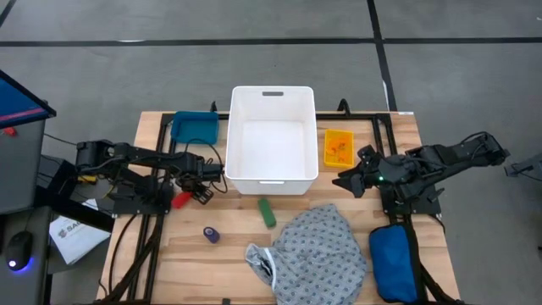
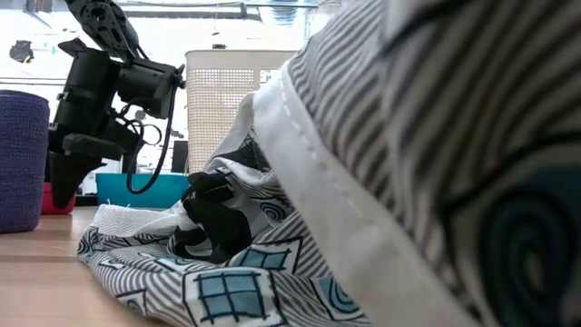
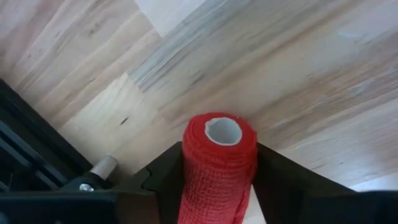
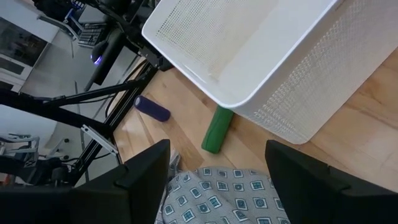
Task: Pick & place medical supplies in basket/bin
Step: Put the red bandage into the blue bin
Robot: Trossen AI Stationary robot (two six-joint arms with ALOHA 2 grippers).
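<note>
My left gripper [image 1: 193, 193] is left of the white bin [image 1: 271, 174], shut on the red roll [image 1: 180, 201] [image 3: 219, 163]. The green roll [image 1: 268, 212] [image 4: 217, 129] lies on its side and the purple roll [image 1: 211, 235] [image 4: 152, 109] stands on end on the table. The grey patterned gown [image 1: 318, 250] [image 2: 363, 182] lies heaped at the near edge. Orange pill bottles [image 1: 338, 148] sit in an orange tray right of the bin. My right gripper [image 1: 349, 180] [image 4: 217, 186] is open, above the table between bin and gown. My left gripper has the red roll pinched between its two fingers [image 3: 165, 177], which lie along the roll's sides [image 3: 189, 180]. Its hollow end [image 3: 222, 130] faces back up toward the wrist camera. Whether it rests on the wood or is lifted, I cannot tell.
A teal tray [image 1: 195, 127] sits left of the bin's far end. A blue padded pouch [image 1: 394, 263] lies at the near right corner, beside the gown. Bare wood shows between the purple roll and the table's left edge.
</note>
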